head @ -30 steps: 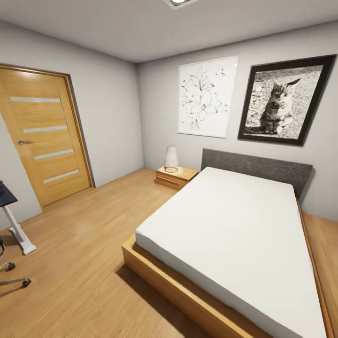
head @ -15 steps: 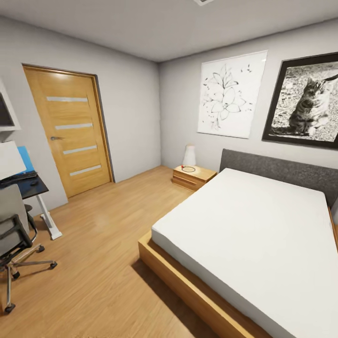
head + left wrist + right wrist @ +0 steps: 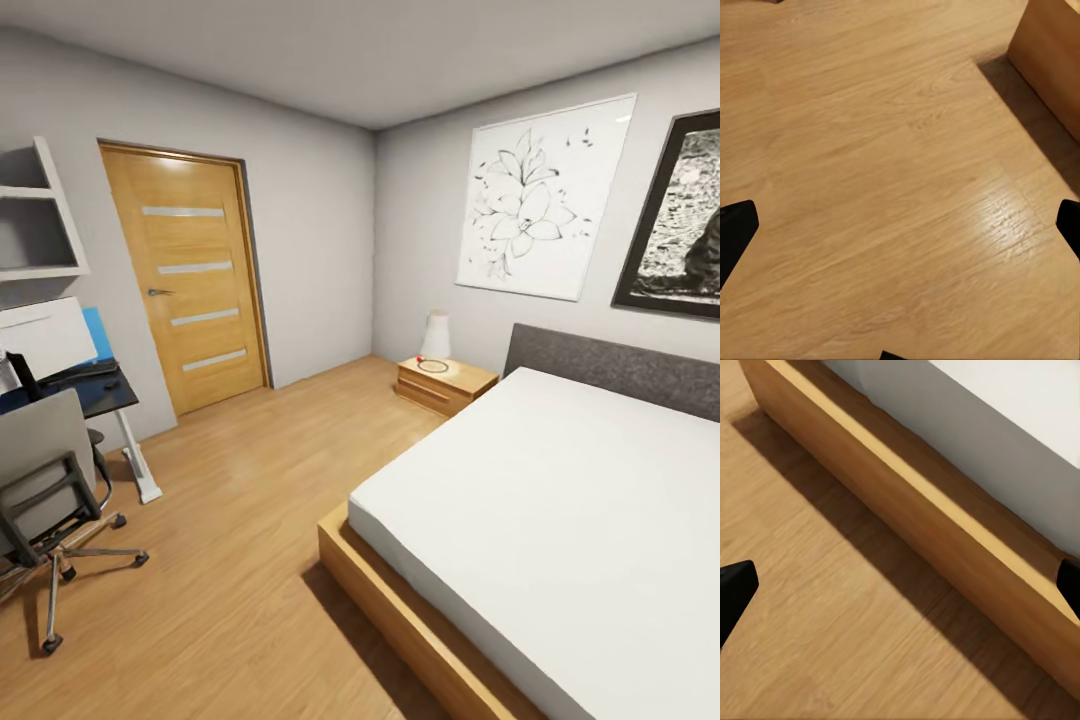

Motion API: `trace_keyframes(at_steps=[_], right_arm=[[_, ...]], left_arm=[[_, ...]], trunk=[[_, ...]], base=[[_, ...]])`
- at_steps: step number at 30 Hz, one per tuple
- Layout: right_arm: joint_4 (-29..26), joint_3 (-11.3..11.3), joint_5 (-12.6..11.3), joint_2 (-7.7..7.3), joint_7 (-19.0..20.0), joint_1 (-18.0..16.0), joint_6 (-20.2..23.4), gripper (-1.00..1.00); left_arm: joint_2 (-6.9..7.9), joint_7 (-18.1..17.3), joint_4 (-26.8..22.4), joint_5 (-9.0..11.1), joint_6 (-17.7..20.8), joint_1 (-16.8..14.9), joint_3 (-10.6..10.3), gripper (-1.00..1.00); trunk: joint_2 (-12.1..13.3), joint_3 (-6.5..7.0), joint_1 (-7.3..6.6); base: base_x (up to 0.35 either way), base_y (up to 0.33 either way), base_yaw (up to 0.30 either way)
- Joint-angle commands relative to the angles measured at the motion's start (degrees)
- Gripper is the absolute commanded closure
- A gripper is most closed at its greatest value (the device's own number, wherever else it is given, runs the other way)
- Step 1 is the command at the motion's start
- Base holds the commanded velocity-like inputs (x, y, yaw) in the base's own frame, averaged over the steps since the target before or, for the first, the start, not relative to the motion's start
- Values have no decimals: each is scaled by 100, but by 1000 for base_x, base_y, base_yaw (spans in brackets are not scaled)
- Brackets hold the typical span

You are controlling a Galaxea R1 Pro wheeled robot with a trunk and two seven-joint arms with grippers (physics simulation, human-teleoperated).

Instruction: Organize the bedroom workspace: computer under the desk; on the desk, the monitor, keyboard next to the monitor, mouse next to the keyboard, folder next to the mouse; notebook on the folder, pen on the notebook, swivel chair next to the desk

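A grey-backed swivel chair [image 3: 45,490] on a five-star castor base stands on the light wooden floor [image 3: 230,560] just in front of a dark-topped desk [image 3: 105,393] with white legs, set against the grey wall beside a wooden door [image 3: 195,280] with four frosted panels. On the desk's top, a black keyboard [image 3: 80,372] lies along the back edge beside a white panel [image 3: 45,335] and a blue upright panel [image 3: 97,333]; white wall shelves [image 3: 35,215] hang above. Across the room, a low wooden-framed bed [image 3: 560,540] with a white mattress stands beside a wooden nightstand [image 3: 445,383] carrying a white lamp [image 3: 435,335]. The left gripper [image 3: 900,225] hangs over bare floor with fingers spread wide, holding nothing; the right gripper [image 3: 900,585], equally wide and unladen, hangs by the bed frame.
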Motion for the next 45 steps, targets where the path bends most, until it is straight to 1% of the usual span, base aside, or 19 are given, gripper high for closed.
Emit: trace_keyframes(at_steps=[1,32,36,45], right_arm=[[4,2,40,2,-42,-3,-12,-100],[100,41,58,2,-39,-4,-7,-100],[100,41,58,2,-39,-6,-7,-100],[100,41,58,2,-32,-6,-7,-100]], left_arm=[[2,-7,-9,21,-5,1,-6,-100],[7,-6,27,20,-8,2,-6,-100],[7,-6,29,20,-8,1,-6,-100],[7,-6,30,24,-8,1,-6,-100]], trunk=[[-8,-9,4],[-8,-21,4],[-8,-41,4],[-8,-98,4]], base=[[116,0,89],[14,0,239],[134,0,204],[299,0,182]])
